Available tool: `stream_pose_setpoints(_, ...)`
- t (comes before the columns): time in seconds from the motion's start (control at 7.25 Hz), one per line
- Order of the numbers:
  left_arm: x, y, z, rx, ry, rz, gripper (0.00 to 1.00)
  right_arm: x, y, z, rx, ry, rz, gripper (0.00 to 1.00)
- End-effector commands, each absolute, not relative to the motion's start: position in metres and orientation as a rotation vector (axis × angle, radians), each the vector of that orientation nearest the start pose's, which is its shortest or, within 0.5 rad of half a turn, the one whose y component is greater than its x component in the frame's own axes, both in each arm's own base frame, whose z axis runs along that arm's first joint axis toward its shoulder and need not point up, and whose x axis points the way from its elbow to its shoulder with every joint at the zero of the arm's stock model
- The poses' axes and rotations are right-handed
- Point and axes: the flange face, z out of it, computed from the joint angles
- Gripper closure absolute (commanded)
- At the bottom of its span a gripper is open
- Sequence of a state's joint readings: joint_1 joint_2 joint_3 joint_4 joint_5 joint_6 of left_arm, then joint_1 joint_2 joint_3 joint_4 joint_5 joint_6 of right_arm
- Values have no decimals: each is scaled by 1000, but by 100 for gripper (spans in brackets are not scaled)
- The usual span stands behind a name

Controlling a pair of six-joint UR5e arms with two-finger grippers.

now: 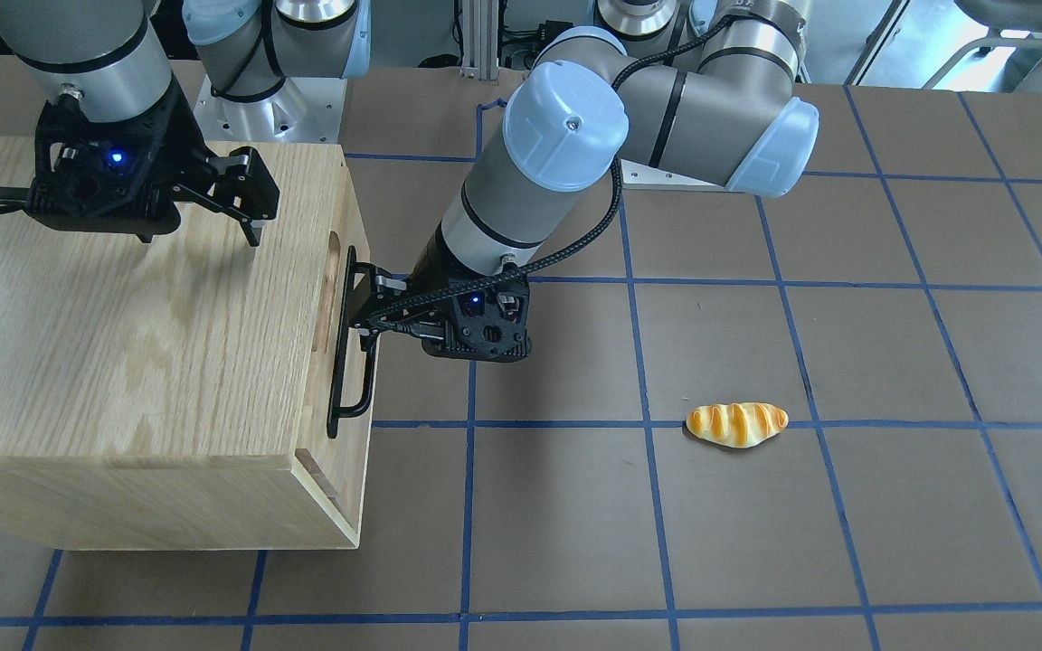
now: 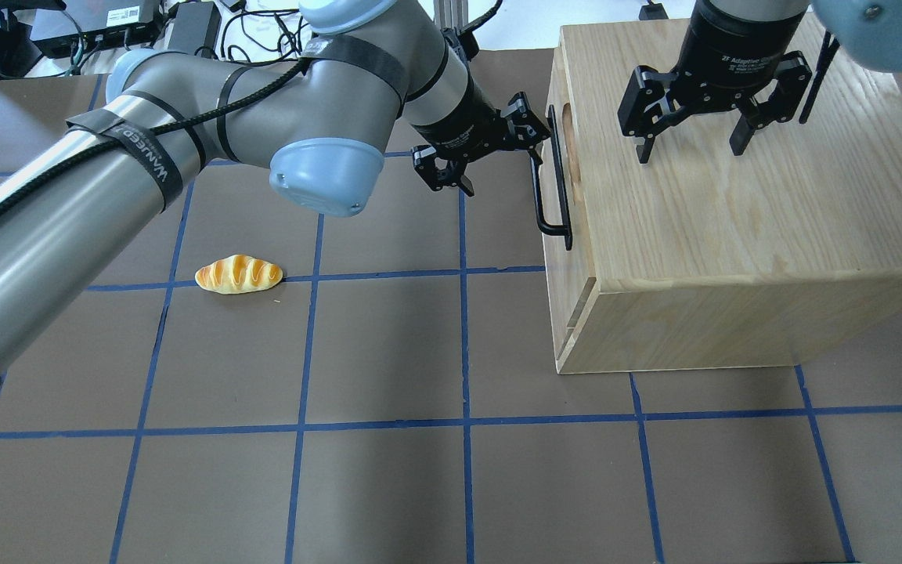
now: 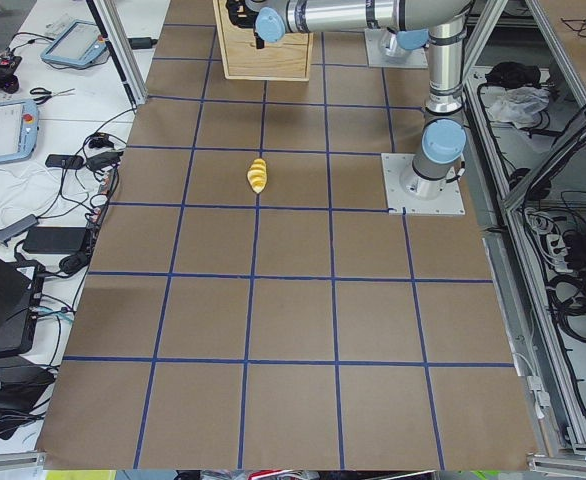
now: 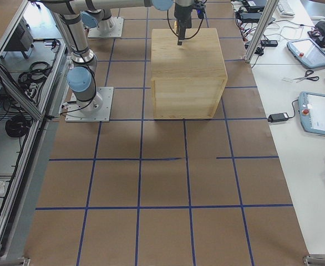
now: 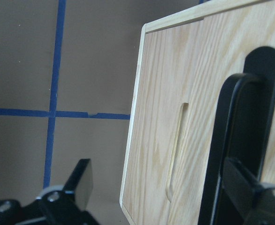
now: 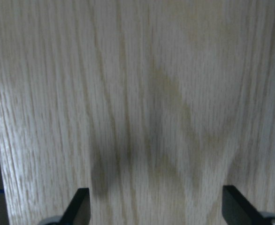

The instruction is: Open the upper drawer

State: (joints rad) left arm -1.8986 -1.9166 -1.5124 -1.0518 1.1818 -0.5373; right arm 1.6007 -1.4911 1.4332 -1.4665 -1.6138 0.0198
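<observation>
One wide-spread left end effector (image 2: 500, 160) at handle (image 5: 231, 140) of upper drawer (image 5: 156, 93)

- Overhead and front-facing cameras face each other, sharing the cabinet (image 2: 733, 235).
- End cameras stand far off.
- Left wrist camera hugs the upper drawer (image 5: 161, 93).

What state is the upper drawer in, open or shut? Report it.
Shut: the upper drawer front sits flush with the cabinet, no interior showing.

The upper drawer's handle (image 5: 225, 136) runs past the left wrist view's lower edge.
</observation>
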Motion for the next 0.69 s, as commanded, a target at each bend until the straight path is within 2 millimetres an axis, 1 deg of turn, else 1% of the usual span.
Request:
stream_pose_setpoints(0.0, -372, -549, 379, -272, 3593, -60, 0, 144, -516, 505, -16, 3185, 72, 0)
stream_pose_setpoints(0.28, -370, -545, 366, -271, 3575, -23, 0, 145, -516, 505, -21, 3185, 72, 0)
stream_pose_setpoints(0.41, -369, -543, 363, -259, 3574, -22, 0, 144, -516, 505, -19, 3185, 72, 0)
stream_pose_setpoints(0.55, -367, -539, 371, -248, 3576, -40, 0, 145, -516, 504, -19, 3185, 74, 0)
